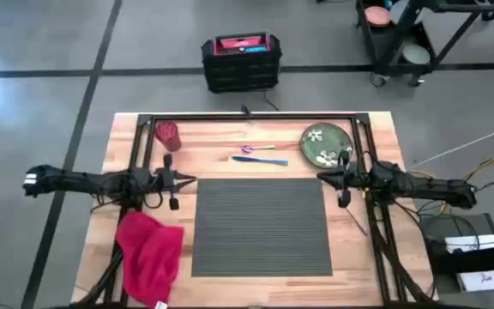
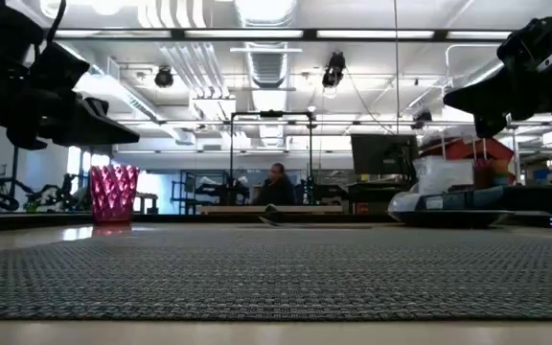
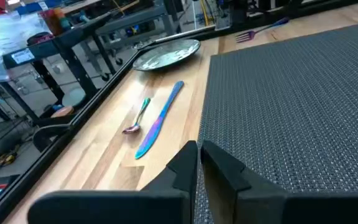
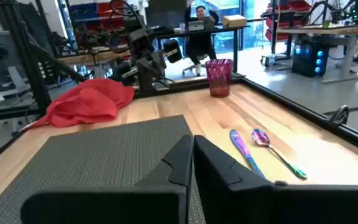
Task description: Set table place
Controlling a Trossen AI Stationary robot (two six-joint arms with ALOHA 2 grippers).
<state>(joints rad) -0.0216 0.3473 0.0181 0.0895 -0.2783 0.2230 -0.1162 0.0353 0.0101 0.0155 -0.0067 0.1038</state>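
Overhead, the large dark grey ribbed rectangular placemat (image 1: 262,227) lies flat in the middle of the light wooden tabletop (image 1: 230,137), bare, with the two dark arms reaching in from either side. The left gripper (image 1: 180,181) hangs just off the mat's left far corner and the right gripper (image 1: 331,178) just off its right far corner; each wrist view shows its own fingers pressed together with nothing between them, the left gripper's fingertips (image 3: 194,163) over the mat's edge, the right gripper's fingertips (image 4: 188,160) likewise. Beyond the mat's far edge the high view gives a purple-blue iridescent knife (image 1: 262,160) and a small spoon with a green handle (image 1: 258,149) lying side by side, a round green patterned plate (image 1: 325,144) to their right, a faceted red tumbler (image 1: 168,136) at the far left, and a crumpled red cloth napkin (image 1: 149,251) beside the mat's left edge. The left wrist view shows a purple fork (image 3: 261,30) lying past the plate near the mat's corner. The low view shows the tumbler standing upright, and a seated person (image 2: 277,186) in the room behind; the right wrist view catches that person too, beyond the left arm.
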